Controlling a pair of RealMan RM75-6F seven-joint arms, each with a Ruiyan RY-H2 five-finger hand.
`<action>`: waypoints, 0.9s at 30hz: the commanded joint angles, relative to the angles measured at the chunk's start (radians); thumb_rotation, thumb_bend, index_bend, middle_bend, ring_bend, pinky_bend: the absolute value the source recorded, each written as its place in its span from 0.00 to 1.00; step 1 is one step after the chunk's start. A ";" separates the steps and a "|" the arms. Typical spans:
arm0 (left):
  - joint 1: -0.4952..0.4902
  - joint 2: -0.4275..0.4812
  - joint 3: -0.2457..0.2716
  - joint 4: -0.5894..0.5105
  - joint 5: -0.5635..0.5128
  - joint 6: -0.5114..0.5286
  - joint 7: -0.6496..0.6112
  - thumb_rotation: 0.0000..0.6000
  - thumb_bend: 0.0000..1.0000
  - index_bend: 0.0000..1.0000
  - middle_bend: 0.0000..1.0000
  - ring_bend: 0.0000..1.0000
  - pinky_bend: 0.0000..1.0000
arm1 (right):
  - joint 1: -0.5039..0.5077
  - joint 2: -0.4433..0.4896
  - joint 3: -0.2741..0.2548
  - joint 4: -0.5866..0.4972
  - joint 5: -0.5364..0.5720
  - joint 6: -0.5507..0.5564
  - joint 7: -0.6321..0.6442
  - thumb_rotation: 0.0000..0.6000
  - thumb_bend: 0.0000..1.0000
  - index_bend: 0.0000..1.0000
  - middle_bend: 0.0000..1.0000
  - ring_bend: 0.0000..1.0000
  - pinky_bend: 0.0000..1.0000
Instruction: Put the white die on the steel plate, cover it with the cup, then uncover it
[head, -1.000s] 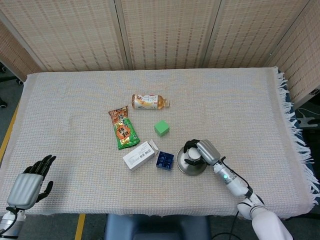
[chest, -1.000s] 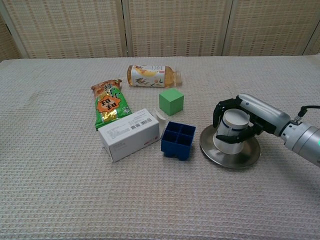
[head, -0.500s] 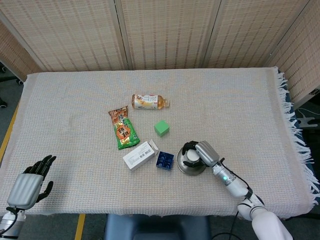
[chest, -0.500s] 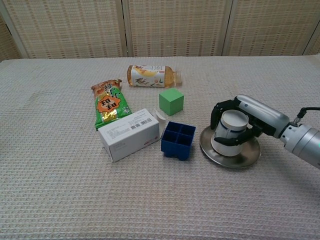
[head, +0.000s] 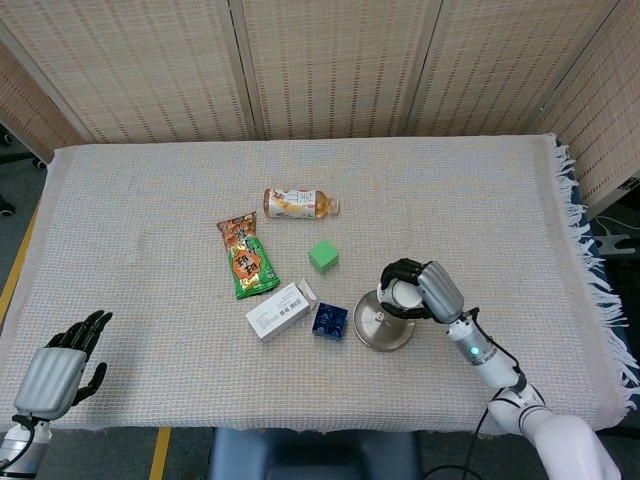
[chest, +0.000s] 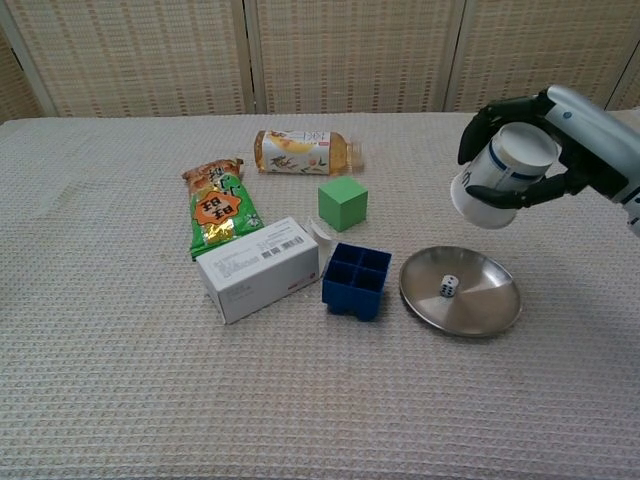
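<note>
Surface: woven beige cloth (head: 150, 200) over table, fringed at far right edge.
Room: reed screens (head: 330, 65) behind.
Left hand (head: 62, 365): far left of steel plate, released, fingers apart.
Steel plate (chest: 490, 310): carries white die (chest: 449, 286).
Right hand (chest: 560, 150): grasps cup (chest: 500, 175), lifted above plate, tilted.

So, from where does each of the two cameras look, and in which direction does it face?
Head view: sits high, looks steeply down on the whole table; shows the left hand at the near left corner and the right hand holding the cup.
Chest view: sits lower, looks forward across the table toward the screens; shows only the right hand with the cup raised.
Both share the plate, die, blue tray and green cube.
</note>
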 joint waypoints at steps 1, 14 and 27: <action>0.000 0.000 0.000 0.000 0.002 0.001 0.001 1.00 0.45 0.07 0.08 0.18 0.35 | -0.038 0.074 0.040 -0.059 0.044 0.014 -0.102 1.00 0.16 0.52 0.47 0.44 0.76; -0.008 -0.012 0.002 -0.002 -0.003 -0.018 0.035 1.00 0.45 0.07 0.08 0.19 0.35 | -0.106 0.027 0.044 0.190 0.110 -0.179 0.030 1.00 0.16 0.51 0.47 0.42 0.75; -0.006 -0.013 0.002 -0.001 -0.002 -0.013 0.037 1.00 0.45 0.07 0.08 0.19 0.35 | -0.102 -0.012 0.030 0.255 0.107 -0.293 0.004 1.00 0.16 0.41 0.42 0.29 0.60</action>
